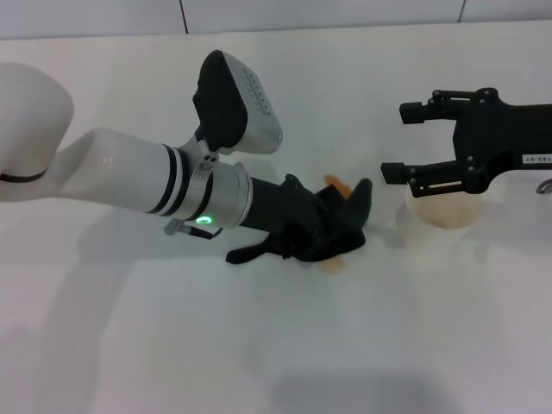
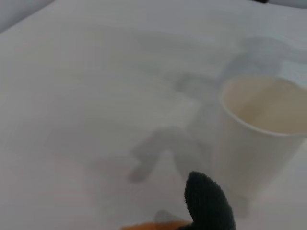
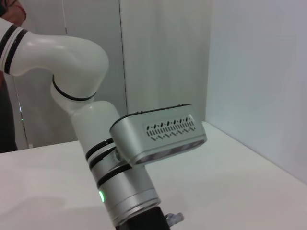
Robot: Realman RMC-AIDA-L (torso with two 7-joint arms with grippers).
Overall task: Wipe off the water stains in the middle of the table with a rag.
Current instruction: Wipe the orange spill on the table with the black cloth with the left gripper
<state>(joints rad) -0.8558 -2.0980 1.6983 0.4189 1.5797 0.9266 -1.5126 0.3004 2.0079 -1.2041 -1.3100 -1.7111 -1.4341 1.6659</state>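
The dark rag lies bunched on the white table near its middle, with my left gripper low over the table and shut on it. Orange-brown bits of the water stains show beyond the rag, and another bit sticks out from under its near edge. In the left wrist view the rag's pointed corner stands beside an orange smear. My right gripper hangs open above the table at the right, holding nothing.
A whitish cup with an orange tint stands upright just right of the rag, under the right gripper's nearer finger; it is close in the left wrist view. The right wrist view shows the left forearm and its camera housing.
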